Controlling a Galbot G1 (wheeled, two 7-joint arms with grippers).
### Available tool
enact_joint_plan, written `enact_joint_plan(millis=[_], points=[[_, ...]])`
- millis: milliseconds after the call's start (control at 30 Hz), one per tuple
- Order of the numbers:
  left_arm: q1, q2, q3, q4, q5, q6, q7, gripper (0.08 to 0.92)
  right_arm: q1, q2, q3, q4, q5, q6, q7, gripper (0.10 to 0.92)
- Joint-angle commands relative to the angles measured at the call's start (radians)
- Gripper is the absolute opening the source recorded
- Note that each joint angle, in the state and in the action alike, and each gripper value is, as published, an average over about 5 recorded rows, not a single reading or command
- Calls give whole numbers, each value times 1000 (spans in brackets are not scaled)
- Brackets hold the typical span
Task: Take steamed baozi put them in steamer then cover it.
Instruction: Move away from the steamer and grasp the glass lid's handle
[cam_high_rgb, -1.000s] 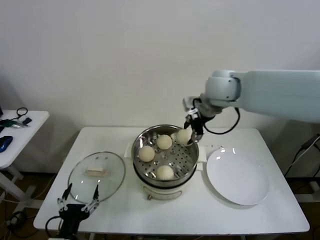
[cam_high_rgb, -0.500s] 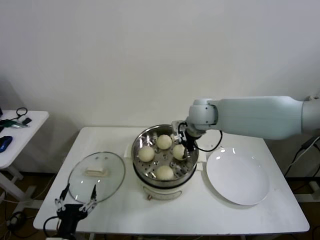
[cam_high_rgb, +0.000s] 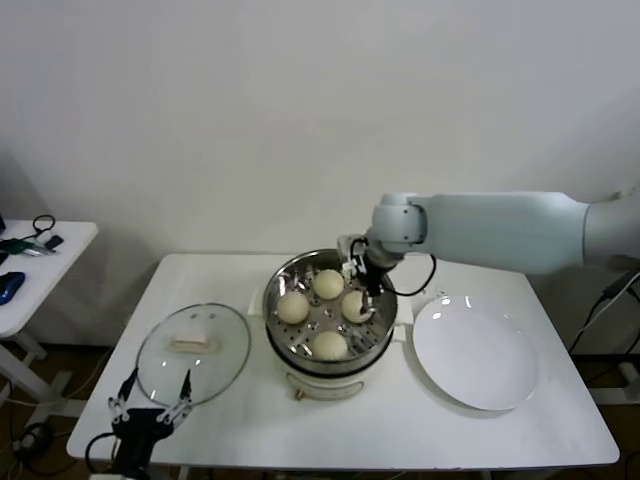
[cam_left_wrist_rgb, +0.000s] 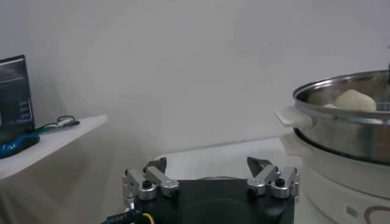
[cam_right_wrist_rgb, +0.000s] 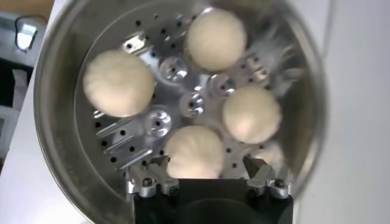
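Right hand (cam_high_rgb: 362, 292) is hovering inside the steamer (cam_high_rgb: 330, 310), fingers apart w/ a bao (cam_right_wrist_rgb: 195, 152) sitting between them, apparently let go. All four baozi (cam_high_rgb: 328, 283) are lying on the tray, so loading looks done; covering is left. Lid (cam_high_rgb: 193, 352) is resting on the desk (cam_high_rgb: 420, 420) beside the steamer, w/ left hand (cam_high_rgb: 152, 410) waiting just below it, fingers apart. Plate (cam_high_rgb: 476, 352) is sitting bare. Steamer base is partly hidden.

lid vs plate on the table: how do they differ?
The lid is clear glass with a metal rim; the plate is solid white. The lid carries a cream handle at its centre; the plate is bare. The lid lies left of the steamer, the plate right of it. Both are round and lie flat on the table.
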Motion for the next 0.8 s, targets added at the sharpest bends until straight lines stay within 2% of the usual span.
enact_joint_plan(millis=[33,133,333,533,667,800], points=[[1,-1,-1,1,-1,3,0,823,98,-154,174,-27,187,19,1,821],[-2,4,1,-3,-9,14,-1,823,-11,-277,376,-10,247,-34,163,822],[-23,16,5,2,-33,21,-4,823,-442,-514,845,57,207,16,530,823],[-64,37,7,17,-39,30,-8,823,-1142,-699,1453,215,120,183,682,823],[-96,58,10,34,-36,31,-6,823,-1779,-639,2015,281,29,306,695,823],[-129,72,8,66,-34,28,-5,823,-2090,-471,2277,289,-72,489,669,823]])
